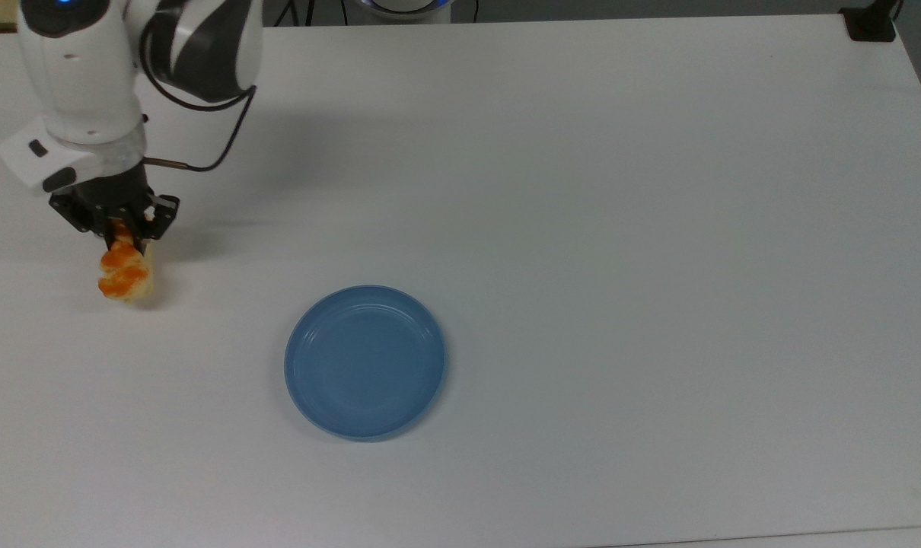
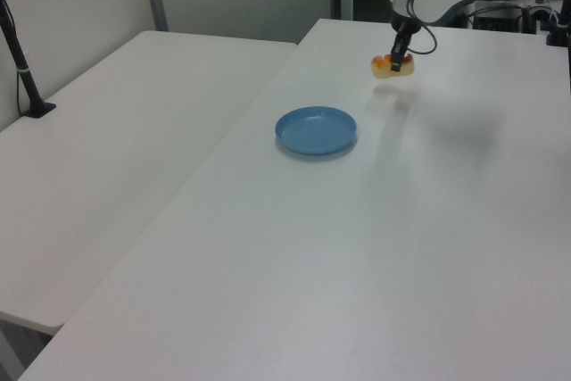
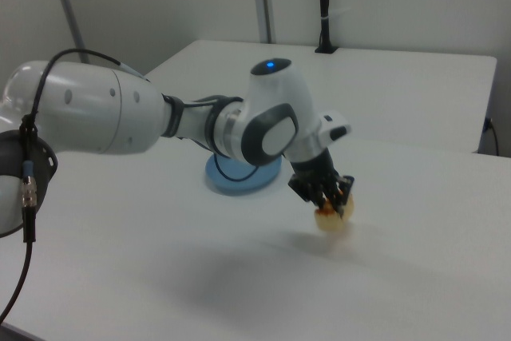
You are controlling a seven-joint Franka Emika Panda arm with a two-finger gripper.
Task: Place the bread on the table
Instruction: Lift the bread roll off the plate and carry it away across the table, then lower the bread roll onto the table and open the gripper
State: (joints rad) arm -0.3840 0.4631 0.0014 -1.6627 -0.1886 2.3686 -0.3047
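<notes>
While the white bench (image 1: pixel 582 190) lies bare on all sides, the blue plate (image 1: pixel 365 361) sits toward its middle, well apart from the load. The gripper (image 1: pixel 125 228), near the top view's left edge of the bench, is clamped about the middle of the bread (image 1: pixel 125 275), which hangs just above the surface. To finish well, I judge it should lower until the bread rests flat, then release it gently so it does not roll.
</notes>
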